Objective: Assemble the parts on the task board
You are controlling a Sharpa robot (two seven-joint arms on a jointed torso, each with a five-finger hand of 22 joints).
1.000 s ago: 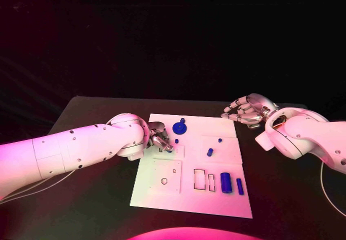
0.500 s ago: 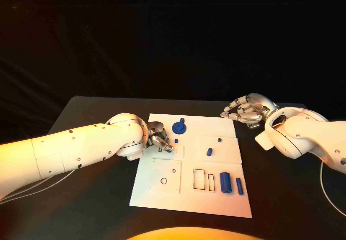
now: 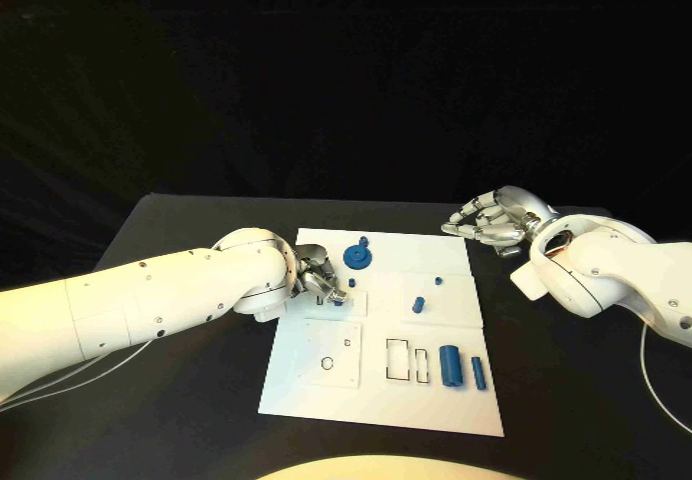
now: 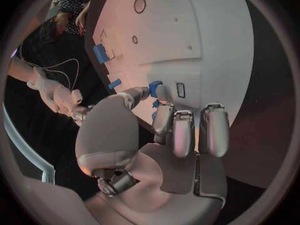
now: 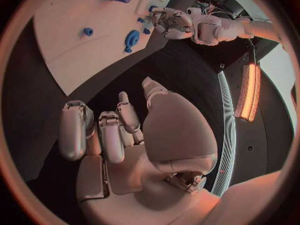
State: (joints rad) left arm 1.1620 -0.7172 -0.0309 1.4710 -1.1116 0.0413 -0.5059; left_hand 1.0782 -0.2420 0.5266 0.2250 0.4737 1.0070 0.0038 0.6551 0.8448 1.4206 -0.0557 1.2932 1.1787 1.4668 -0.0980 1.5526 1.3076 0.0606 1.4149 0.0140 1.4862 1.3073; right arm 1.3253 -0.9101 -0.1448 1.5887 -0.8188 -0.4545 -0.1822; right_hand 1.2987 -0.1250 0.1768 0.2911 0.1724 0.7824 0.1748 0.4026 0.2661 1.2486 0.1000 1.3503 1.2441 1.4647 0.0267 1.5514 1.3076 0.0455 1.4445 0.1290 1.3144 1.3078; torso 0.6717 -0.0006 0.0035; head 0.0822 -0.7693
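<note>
The white task board (image 3: 378, 408) lies in the middle of the black table. My left hand (image 3: 320, 279) hovers low over the board's left side and pinches a small blue part (image 4: 155, 87) between thumb and a fingertip. A blue disc with a tab (image 3: 359, 257) lies just beyond that hand. Two small blue pegs (image 3: 420, 303) sit mid-board; a blue cylinder (image 3: 451, 365) and a thin blue bar (image 3: 479, 372) lie at the near right. My right hand (image 3: 490, 222) hangs off the board's far right corner, fingers loosely bent, holding nothing.
Rectangular outlines (image 3: 398, 360) and a round hole (image 3: 329, 362) show on the board's near half. Bare black table (image 3: 188, 400) runs along both sides of the board. My left arm (image 3: 144, 300) covers the table to the left.
</note>
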